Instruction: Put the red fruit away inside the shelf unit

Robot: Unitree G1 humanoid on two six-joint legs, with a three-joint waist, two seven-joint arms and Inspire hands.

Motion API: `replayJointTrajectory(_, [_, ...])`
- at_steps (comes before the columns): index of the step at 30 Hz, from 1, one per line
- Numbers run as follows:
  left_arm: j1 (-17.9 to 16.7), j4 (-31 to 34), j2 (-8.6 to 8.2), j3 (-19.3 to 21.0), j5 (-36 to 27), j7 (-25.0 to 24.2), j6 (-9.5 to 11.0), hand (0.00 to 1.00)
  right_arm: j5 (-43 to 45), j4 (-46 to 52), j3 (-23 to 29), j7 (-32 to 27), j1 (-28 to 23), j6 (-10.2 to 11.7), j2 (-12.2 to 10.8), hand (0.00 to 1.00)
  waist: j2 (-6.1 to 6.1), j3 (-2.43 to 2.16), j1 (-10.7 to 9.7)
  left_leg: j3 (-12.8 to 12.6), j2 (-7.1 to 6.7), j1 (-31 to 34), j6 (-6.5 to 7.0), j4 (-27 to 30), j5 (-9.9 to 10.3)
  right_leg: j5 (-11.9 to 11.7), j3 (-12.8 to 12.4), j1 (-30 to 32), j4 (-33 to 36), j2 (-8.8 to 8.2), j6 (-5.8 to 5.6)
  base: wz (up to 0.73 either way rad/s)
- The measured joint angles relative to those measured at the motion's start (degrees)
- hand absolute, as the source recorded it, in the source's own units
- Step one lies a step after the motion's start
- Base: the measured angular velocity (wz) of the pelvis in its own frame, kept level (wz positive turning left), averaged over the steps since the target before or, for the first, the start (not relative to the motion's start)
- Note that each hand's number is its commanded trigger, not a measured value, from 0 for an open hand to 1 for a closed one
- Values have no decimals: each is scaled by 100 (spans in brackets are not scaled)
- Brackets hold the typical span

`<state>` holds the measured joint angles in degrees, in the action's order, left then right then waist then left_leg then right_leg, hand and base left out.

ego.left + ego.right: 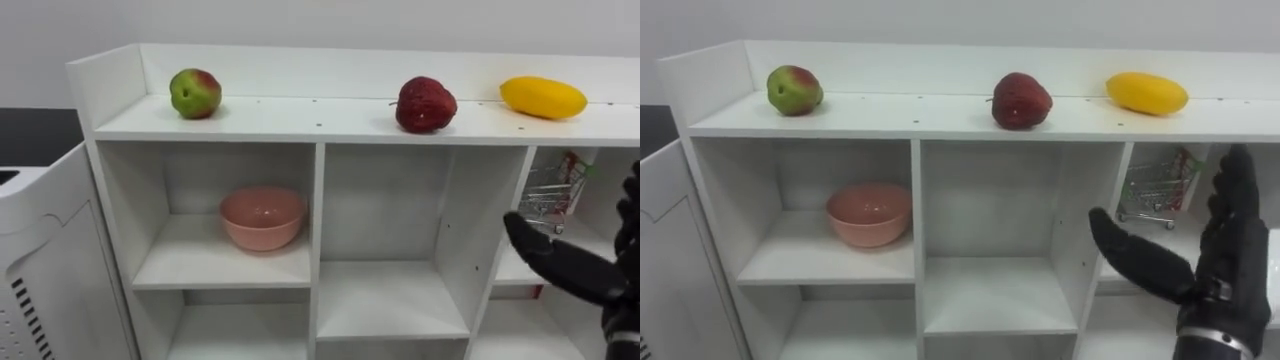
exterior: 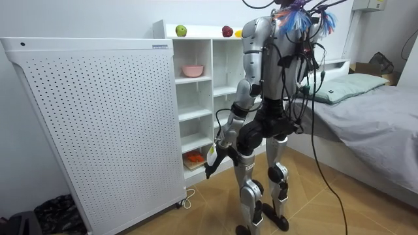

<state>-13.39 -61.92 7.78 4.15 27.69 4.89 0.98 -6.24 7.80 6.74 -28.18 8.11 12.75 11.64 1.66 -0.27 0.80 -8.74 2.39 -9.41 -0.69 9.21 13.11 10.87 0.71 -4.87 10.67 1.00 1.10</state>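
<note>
Left hand hangs low by the hip; its finger state cannot be told. Three fruits lie on the closet top, all above the right hand: green apple far up-left, red apple up-left, yellow fruit nearly overhead. The right hand is held upright before the right compartment, fingers straight, thumb spread wide, holding nothing. Recommendation: take the nearest fruit around its middle and clear the shelf lip before lowering.
</note>
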Motion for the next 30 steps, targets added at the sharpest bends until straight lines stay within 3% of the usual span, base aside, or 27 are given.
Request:
replayJointTrajectory(6, [38, 5, 33, -6, 0, -3, -7, 0, 13, 3, 14, -169, 474, 25, 185, 0, 74, 13, 130, 45, 4, 37, 0, 19, 0, -1, 123, 11, -3, -15, 1, 4])
replayJointTrajectory(8, [38, 20, 51, -2, 8, -1, -19, 0, 20, -4, 9, -90, 670, 23, 209, 0, 139, 44, 148, 65, 4, 47, -1, 22, 0, -1, 131, 12, -8, -14, 2, 4])
replayJointTrajectory(12, [7, 202, 77, 6, 72, -7, -113, 0, -1, -20, 27, 64, 792, 6, 213, 0, 225, 20, 265, 140, 0, 102, -1, 25, 0, -15, 311, 11, -17, -40, 1, 8])
replayJointTrajectory(16, [-9, 268, 74, -64, 135, -7, -141, 0, -160, -240, 22, 135, 1133, -40, 213, 0, 208, 34, 291, 167, -6, 123, 0, 32, 0, -16, 571, 14, -13, -81, 0, 3])
replayJointTrajectory(23, [19, 244, 74, -153, 156, -32, -237, 0, -612, -1004, -21, 209, 1856, -97, 260, 0, 188, 48, 336, 213, -2, 146, 0, 61, -1, -16, 726, 6, 8, -96, 1, 3])
replayJointTrajectory(27, [86, 238, 78, -227, 120, -37, -312, 0, -852, -1166, -144, 447, 1897, -292, 462, 0, 188, 49, 426, 252, -2, 193, 0, 84, -1, -18, 786, 10, 12, -109, 4, 3])
replayJointTrajectory(30, [72, 234, 75, -227, 120, -67, -357, 0, -1002, -1252, -178, 599, 1975, -355, 481, 0, 186, 50, 433, 278, -2, 211, 0, 91, -1, -18, 916, 12, 9, -121, 4, 5])
